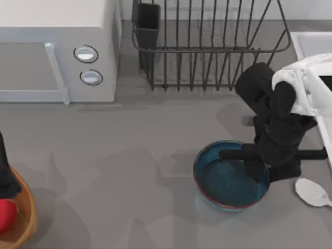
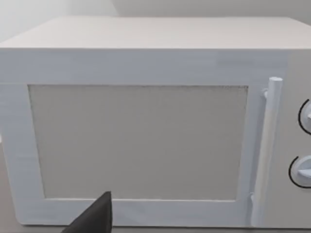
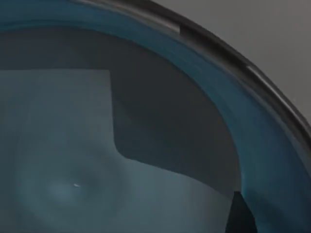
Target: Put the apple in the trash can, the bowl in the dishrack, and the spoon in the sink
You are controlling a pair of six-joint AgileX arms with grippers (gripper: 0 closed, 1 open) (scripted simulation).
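The teal-blue bowl (image 1: 231,175) stands on the table right of centre, and its dark glossy inside (image 3: 97,160) shows close up in the right wrist view. My right gripper (image 1: 268,168) is down at the bowl's right rim. The white spoon (image 1: 313,193) lies on the table just right of the bowl. At the left edge, the red apple (image 1: 4,215) rests inside the tan trash can (image 1: 25,218), with my left gripper (image 1: 4,179) just above it. The black wire dishrack (image 1: 207,46) stands at the back. The pale sink (image 1: 311,44) is at the far right.
A white microwave (image 1: 57,52) with two round knobs fills the back left corner, and its door (image 2: 146,136) faces the left wrist camera. Bare grey table lies between the trash can and the bowl.
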